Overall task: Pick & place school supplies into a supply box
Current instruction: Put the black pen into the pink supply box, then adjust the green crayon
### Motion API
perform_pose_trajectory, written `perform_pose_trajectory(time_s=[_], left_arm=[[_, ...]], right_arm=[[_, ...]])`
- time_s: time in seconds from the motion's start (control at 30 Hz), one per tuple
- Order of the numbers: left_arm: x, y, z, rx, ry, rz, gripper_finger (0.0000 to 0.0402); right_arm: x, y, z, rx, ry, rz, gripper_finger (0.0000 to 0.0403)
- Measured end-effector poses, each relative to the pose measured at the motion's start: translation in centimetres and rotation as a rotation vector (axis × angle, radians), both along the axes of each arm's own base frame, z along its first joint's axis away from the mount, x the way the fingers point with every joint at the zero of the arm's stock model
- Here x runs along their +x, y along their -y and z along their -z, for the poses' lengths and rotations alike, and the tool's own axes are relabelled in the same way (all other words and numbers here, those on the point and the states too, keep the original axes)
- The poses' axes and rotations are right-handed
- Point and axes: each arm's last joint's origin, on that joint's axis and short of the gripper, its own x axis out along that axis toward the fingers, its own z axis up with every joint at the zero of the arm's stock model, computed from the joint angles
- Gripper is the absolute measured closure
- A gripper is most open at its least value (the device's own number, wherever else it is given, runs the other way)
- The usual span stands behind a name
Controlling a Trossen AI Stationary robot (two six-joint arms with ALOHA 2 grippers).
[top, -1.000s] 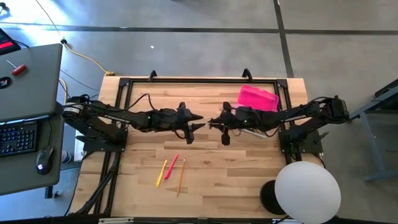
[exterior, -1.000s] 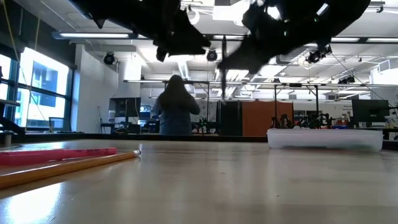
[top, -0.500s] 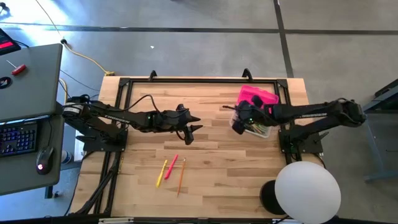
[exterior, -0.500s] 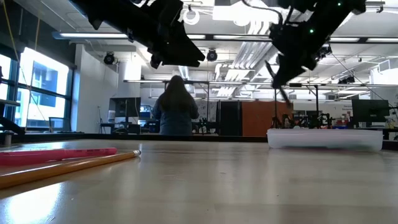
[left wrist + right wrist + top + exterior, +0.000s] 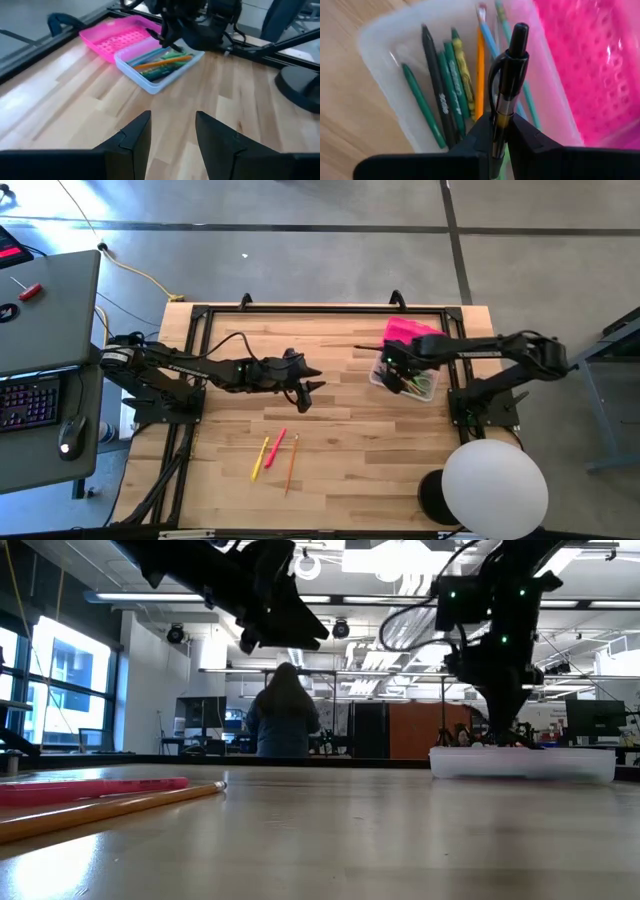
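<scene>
The supply box (image 5: 410,383), clear and open, stands at the table's right with several pens and pencils (image 5: 162,64) lying in it; its pink lid (image 5: 408,332) lies beside it on the far side. My right gripper (image 5: 502,120) hangs over the box, pointing down, shut on a black pen (image 5: 511,65). My left gripper (image 5: 172,132) hovers open over the table's middle (image 5: 312,380), nothing between its fingers. A yellow pencil (image 5: 260,459), a pink pen (image 5: 277,445) and an orange pencil (image 5: 292,461) lie flat on the near half of the table. My right gripper pinches the black pen's barrel (image 5: 499,117) between its two fingers (image 5: 482,134). The pen lies along the fingers, and its clip end (image 5: 517,37) sticks out past the fingertips. The fingers come from above, pointing steeply down. The pen hangs over the pens in the open box.
A black frame (image 5: 320,308) runs round the table's far and side edges. A white round thing (image 5: 495,485) stands at the near right corner. A desk with a keyboard (image 5: 30,400) is off the left edge. A person (image 5: 283,715) stands in the room behind.
My right gripper has gone from the table's middle, close to my left gripper, toward the right edge and now hangs over the supply box. It has tipped from nearly level to pointing down and sunk a little, carrying the black pen with it.
</scene>
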Motion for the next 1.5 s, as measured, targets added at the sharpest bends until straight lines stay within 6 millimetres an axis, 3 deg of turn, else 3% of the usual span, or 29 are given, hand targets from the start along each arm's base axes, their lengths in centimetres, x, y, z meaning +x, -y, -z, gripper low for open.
perform_pose_trajectory(time_s=[0.23,0.57,0.77,0.93,1.07,1.23,1.5], left_arm=[[0.0,0.1,0.1,-0.015,-0.008,0.028,0.0218],[-0.5,0.3,0.7,-0.129,-0.077,0.038,0.0218],[-3.2,0.3,0.3,-0.277,-0.227,-0.035,0.0228],[-6.7,0.8,0.2,-0.46,-0.429,-0.138,0.0259],[-9.2,2.7,1.3,-0.624,-0.654,-0.28,0.0288],[-12.0,6.5,2.3,-0.8,-0.916,-0.458,0.0325],[-14.7,11.1,2.3,-0.931,-0.998,-0.629,0.0362]], right_arm=[[0.1,0.7,1.2,0.021,-0.07,0.022,0.0345],[0.3,0.8,0.8,-0.016,-0.101,-0.065,0.0274],[2.2,0.9,-1.6,-0.087,-0.015,-0.14,0.0271],[5.1,0.9,-4.2,-0.24,0.192,-0.245,0.0277],[7.1,1.0,-5.3,-0.317,0.392,-0.348,0.0279],[7.8,0.9,-5.4,-0.312,0.511,-0.459,0.0279],[7.6,1.0,-4.8,-0.33,0.491,-0.465,0.0279]])
